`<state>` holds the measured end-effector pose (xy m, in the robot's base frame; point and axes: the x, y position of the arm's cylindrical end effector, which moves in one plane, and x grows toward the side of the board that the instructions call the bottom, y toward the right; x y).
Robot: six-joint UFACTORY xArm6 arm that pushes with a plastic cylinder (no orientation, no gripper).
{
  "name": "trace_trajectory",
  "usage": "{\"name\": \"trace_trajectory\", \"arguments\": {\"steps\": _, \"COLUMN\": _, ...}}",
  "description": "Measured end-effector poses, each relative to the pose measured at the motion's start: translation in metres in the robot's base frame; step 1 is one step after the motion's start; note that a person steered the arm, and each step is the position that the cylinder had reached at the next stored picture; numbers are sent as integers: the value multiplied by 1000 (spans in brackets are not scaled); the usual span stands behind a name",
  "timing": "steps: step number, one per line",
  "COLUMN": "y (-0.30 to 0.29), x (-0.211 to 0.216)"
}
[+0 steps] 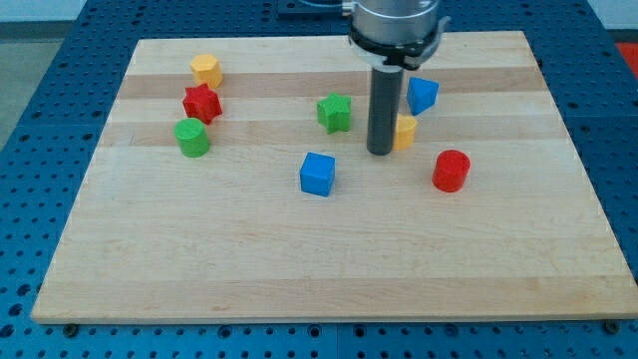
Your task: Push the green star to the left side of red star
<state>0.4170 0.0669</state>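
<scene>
The green star [335, 113] lies near the board's middle top. The red star [200, 103] lies at the view's upper left, far to the left of the green star. My tip [381, 152] rests on the board just right of and slightly below the green star, a small gap apart from it. The rod partly hides a yellow block [406, 131] right behind it.
A yellow hexagon block [206, 70] sits above the red star and a green cylinder [191, 138] below it. A blue cube [318, 174] lies below the green star. A blue block [422, 95] and a red cylinder [451, 171] lie right of the rod on the wooden board [299, 269].
</scene>
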Motion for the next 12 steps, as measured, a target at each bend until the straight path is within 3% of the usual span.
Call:
{"name": "trace_trajectory", "arguments": {"steps": 3, "y": 8, "x": -28}}
{"name": "trace_trajectory", "arguments": {"steps": 6, "y": -75, "x": -61}}
{"name": "trace_trajectory", "arguments": {"steps": 9, "y": -106, "x": -17}}
{"name": "trace_trajectory", "arguments": {"steps": 12, "y": -112, "x": -52}}
